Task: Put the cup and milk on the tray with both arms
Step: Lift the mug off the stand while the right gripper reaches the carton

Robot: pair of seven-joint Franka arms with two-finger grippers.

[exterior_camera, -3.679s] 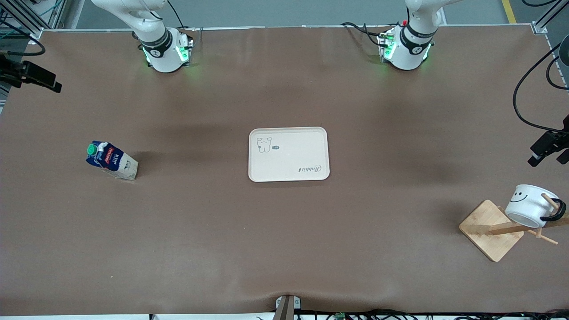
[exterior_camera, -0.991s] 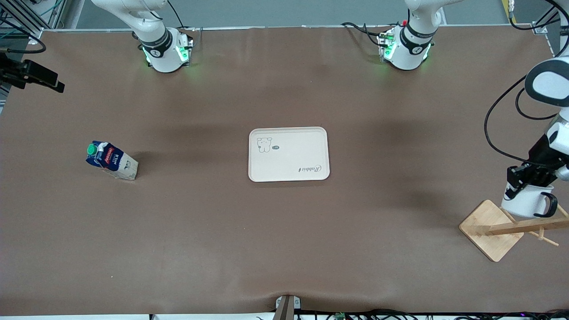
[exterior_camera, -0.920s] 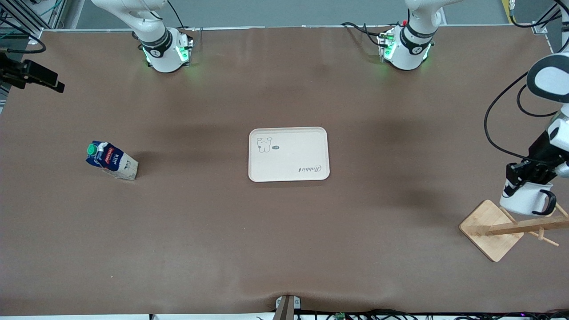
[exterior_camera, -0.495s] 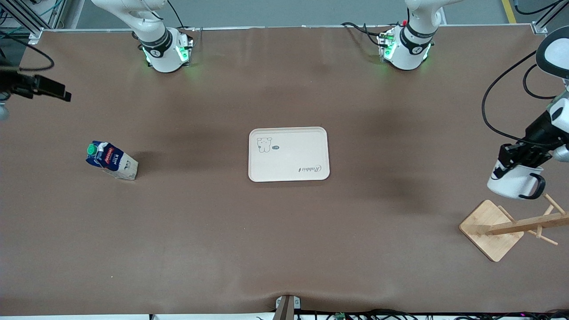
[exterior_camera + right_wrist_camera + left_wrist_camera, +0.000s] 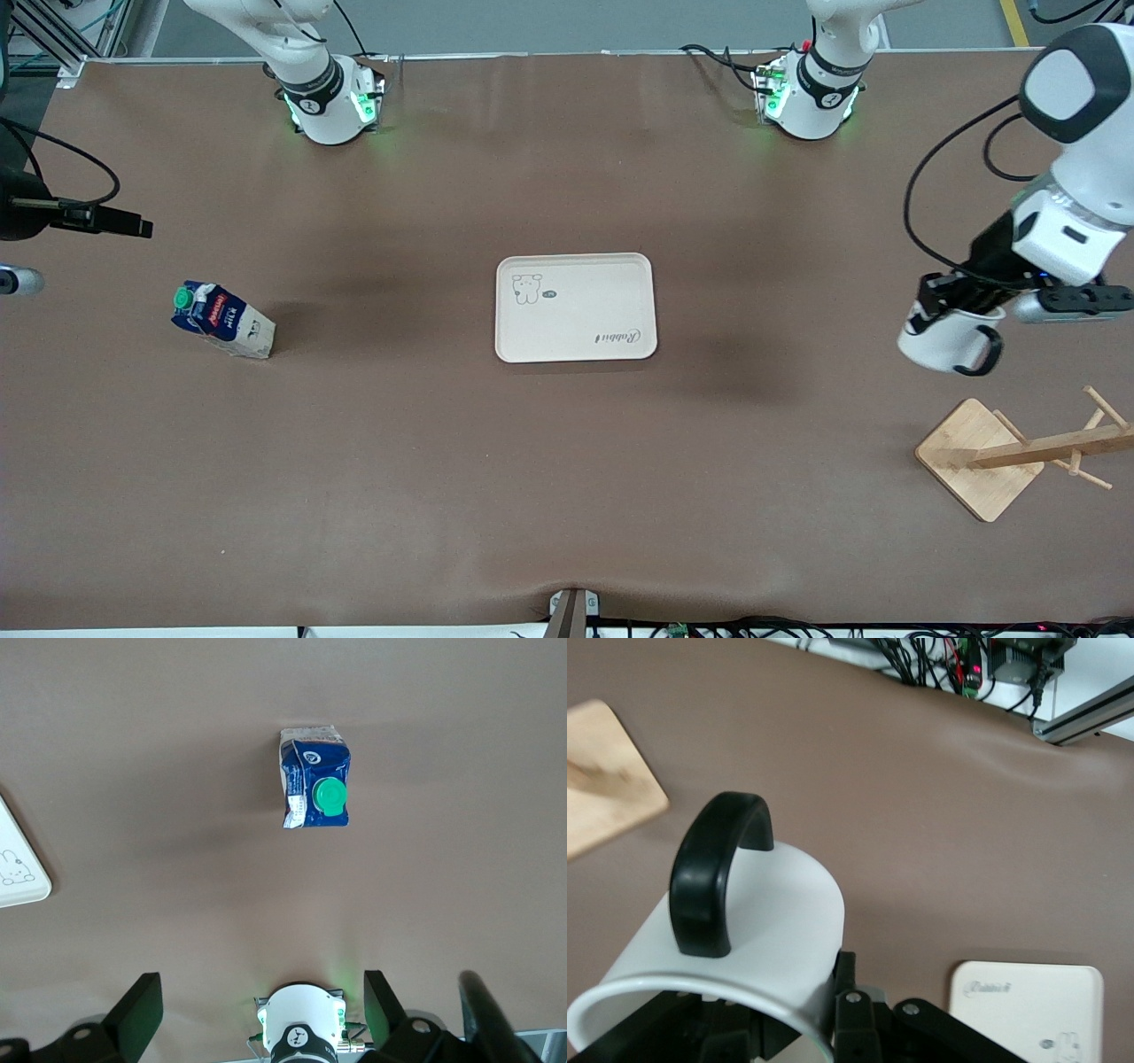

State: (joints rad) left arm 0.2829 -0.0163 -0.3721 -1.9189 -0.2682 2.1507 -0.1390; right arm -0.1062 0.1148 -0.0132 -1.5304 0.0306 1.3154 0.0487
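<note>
I see the left gripper pinching the cup by its rim, aloft over bare table toward the left arm's end. The tray reads "Rabbit". The carton reading "MILK" stands on the table under my right gripper, fingers spread.

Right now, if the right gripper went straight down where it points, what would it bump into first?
Probably the milk carton: the open right gripper points down at it with nothing between, though depth is hard to judge.
</note>
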